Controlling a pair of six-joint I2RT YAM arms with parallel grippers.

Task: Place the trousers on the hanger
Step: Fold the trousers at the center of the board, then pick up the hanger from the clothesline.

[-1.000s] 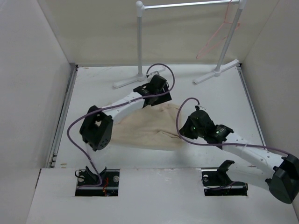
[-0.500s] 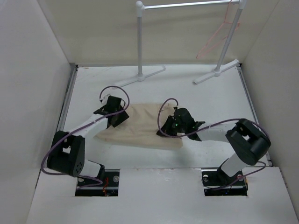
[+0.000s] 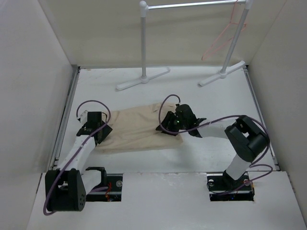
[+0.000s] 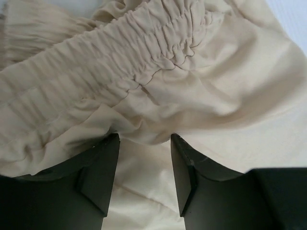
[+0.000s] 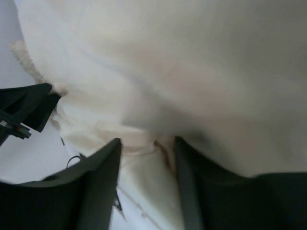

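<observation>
The beige trousers (image 3: 136, 130) lie flat on the table between my two arms. My left gripper (image 3: 101, 127) sits low at their left end; in the left wrist view it (image 4: 144, 138) is open, with the gathered elastic waistband (image 4: 144, 62) just beyond its fingers (image 4: 100, 172) and loose cloth lying in the gap. My right gripper (image 3: 166, 125) rests on the trousers' right part. In the right wrist view it (image 5: 147, 141) is open over a cloth fold, nothing pinched. The pink wire hanger (image 3: 221, 37) hangs from the rail at the back right, far from both grippers.
A white rack stands at the back, with a left post (image 3: 143, 43), a right post (image 3: 235, 43), a metal rail (image 3: 192, 5) and floor feet (image 3: 142, 79). White walls close in both sides. A metal strip (image 3: 64, 120) runs along the table's left edge.
My left gripper swept from the trousers' far edge to their left end. My right gripper moved left onto the cloth and opened. The trousers now lie longer and flatter, shifted left.
</observation>
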